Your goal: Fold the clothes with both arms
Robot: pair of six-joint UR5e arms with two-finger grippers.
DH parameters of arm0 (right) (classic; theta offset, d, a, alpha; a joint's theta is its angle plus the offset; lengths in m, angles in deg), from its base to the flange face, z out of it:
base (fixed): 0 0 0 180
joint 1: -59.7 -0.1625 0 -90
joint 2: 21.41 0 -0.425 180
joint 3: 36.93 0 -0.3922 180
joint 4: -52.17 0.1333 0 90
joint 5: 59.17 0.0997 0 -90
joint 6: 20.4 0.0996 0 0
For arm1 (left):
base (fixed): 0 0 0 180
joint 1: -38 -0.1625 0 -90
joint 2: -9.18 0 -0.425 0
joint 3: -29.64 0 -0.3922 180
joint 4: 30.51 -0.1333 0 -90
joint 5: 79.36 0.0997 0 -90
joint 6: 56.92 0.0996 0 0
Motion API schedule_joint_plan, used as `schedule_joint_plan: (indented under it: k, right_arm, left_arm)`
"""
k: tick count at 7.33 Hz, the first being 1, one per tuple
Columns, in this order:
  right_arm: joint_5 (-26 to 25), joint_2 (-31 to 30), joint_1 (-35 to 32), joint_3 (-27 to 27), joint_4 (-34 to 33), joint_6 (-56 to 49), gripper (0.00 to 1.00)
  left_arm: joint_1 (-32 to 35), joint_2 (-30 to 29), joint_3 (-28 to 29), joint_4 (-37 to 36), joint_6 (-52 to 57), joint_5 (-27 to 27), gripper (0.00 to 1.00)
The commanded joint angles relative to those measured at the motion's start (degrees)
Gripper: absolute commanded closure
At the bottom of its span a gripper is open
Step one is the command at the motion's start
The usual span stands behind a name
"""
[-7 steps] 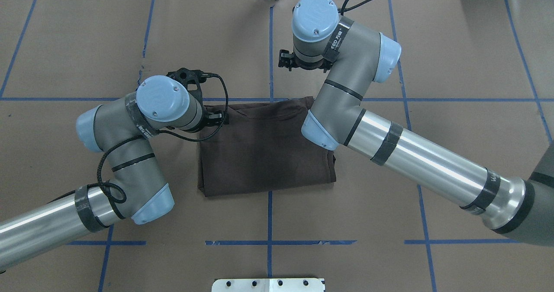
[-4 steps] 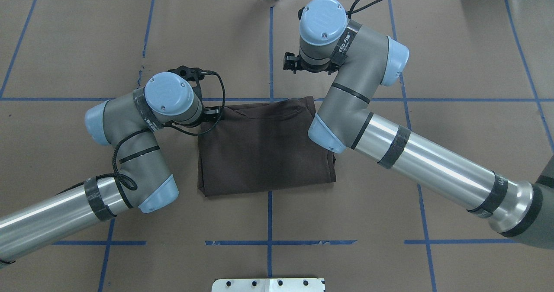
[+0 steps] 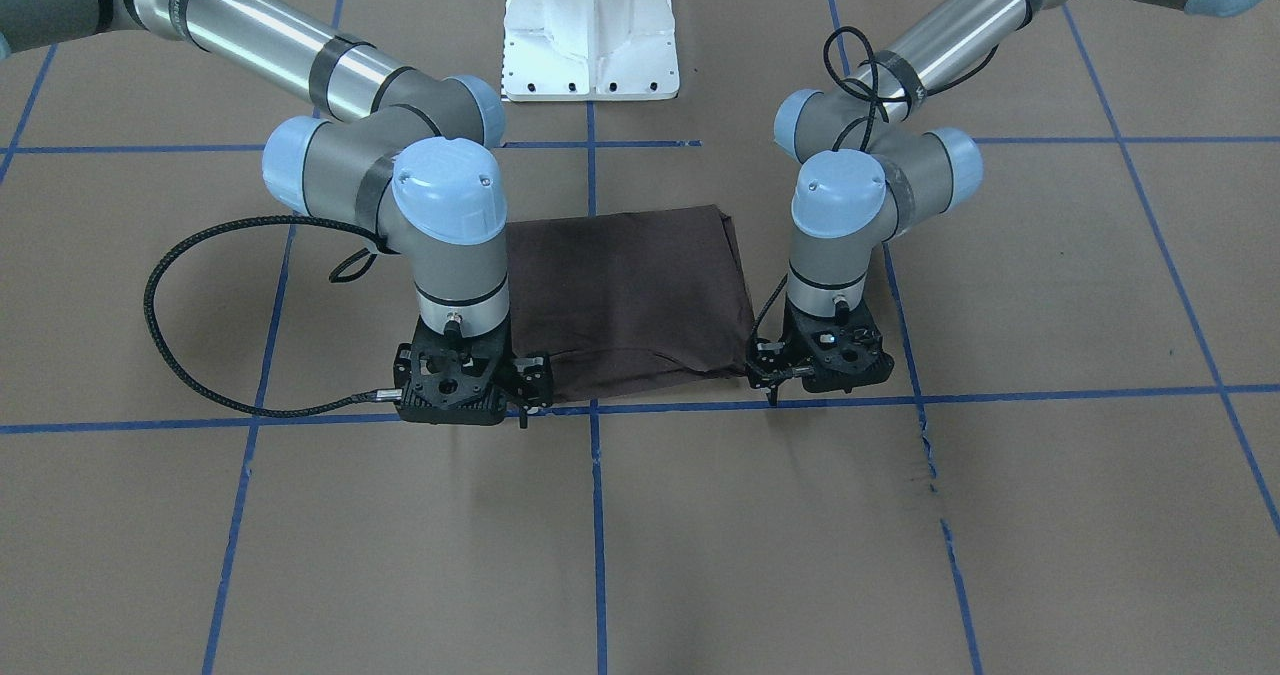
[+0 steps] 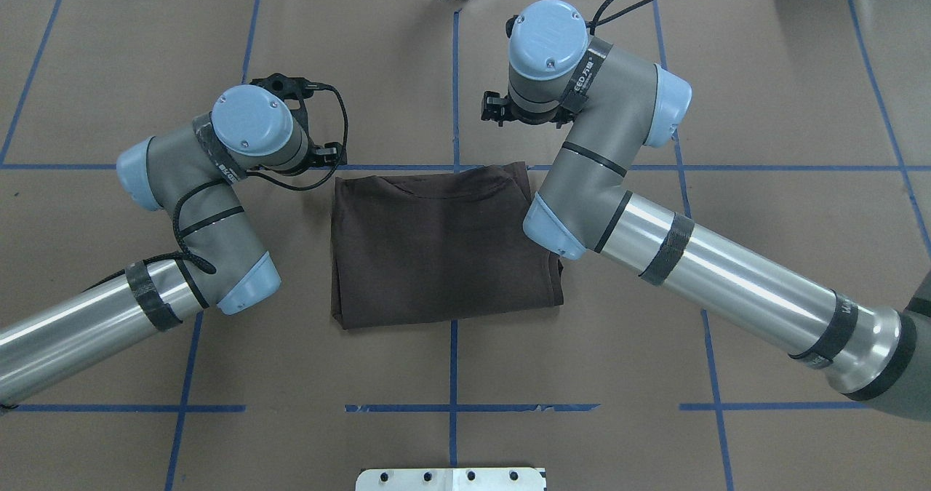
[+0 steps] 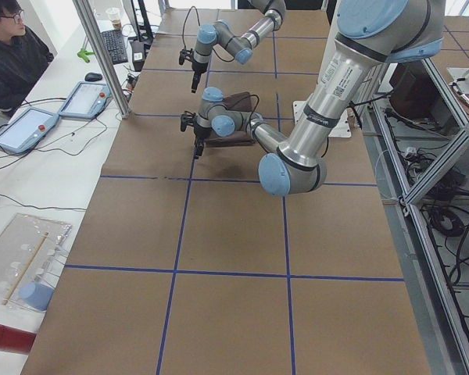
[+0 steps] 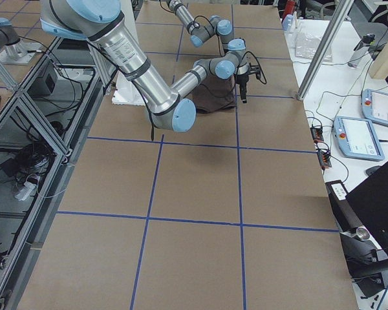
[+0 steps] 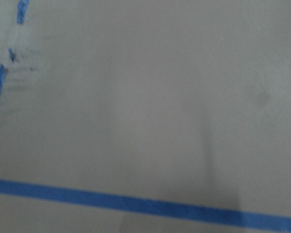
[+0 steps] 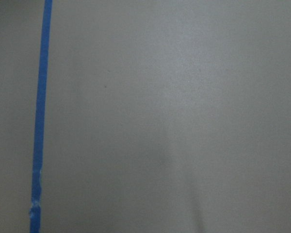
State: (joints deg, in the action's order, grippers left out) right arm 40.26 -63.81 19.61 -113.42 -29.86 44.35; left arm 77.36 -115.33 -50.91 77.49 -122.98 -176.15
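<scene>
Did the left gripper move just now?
Yes. The left gripper has moved off the T-shirt corner, away from the robot and leftward, up to the blue tape line.

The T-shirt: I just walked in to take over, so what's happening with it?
The dark T-shirt lies folded into a rectangle on the brown table. The left gripper and right gripper hang by its far corners, neither holding cloth; both wrist views show only bare paper.

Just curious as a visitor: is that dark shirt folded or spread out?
Folded. The T-shirt lies as a compact rectangle, no sleeves sticking out, stacked layers showing at one corner.
</scene>
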Motion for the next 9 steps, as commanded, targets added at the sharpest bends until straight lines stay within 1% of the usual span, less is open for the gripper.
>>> schedule_joint_plan:
  k: [1,2,3,4,5,6,7,8,9]
  right_arm:
    - [0.8,-3.8,0.0,-4.6,1.2,-0.2,0.00]
    - [3.8,-6.9,-0.5,-9.1,0.7,-0.9,0.00]
    - [4.6,-11.3,-1.1,-14.4,0.6,-3.5,0.00]
    - [5.8,-14.5,-2.8,-19.3,-2.0,-7.7,0.00]
    - [8.2,-17.6,-5.4,-24.0,-6.6,-12.9,0.00]
    - [10.5,-21.5,-8.9,-27.8,-8.6,-19.1,0.00]
    - [14.9,-25.8,-13.6,-29.5,-8.7,-26.4,0.00]
    - [19.0,-29.8,-19.1,-29.6,-8.7,-35.5,0.00]
    - [21.7,-35.0,-24.6,-29.6,-8.2,-43.9,0.00]
  left_arm:
    - [1.9,0.6,-5.5,-0.4,3.4,-0.5,0.00]
    - [2.0,3.0,-11.7,-2.0,3.5,-0.8,0.00]
    - [2.0,5.6,-18.6,-6.7,3.6,-1.0,0.00]
    - [2.0,7.5,-25.6,-13.7,3.8,-1.8,0.00]
    - [2.4,9.7,-32.8,-18.9,7.8,-2.0,0.00]
    - [3.1,13.3,-37.8,-20.4,11.0,-3.1,0.00]
    - [6.1,15.7,-39.6,-20.4,15.5,-5.5,0.00]
    - [11.0,18.0,-40.6,-20.5,22.4,-10.6,0.00]
    - [18.2,21.7,-41.6,-20.5,26.2,-16.6,0.00]
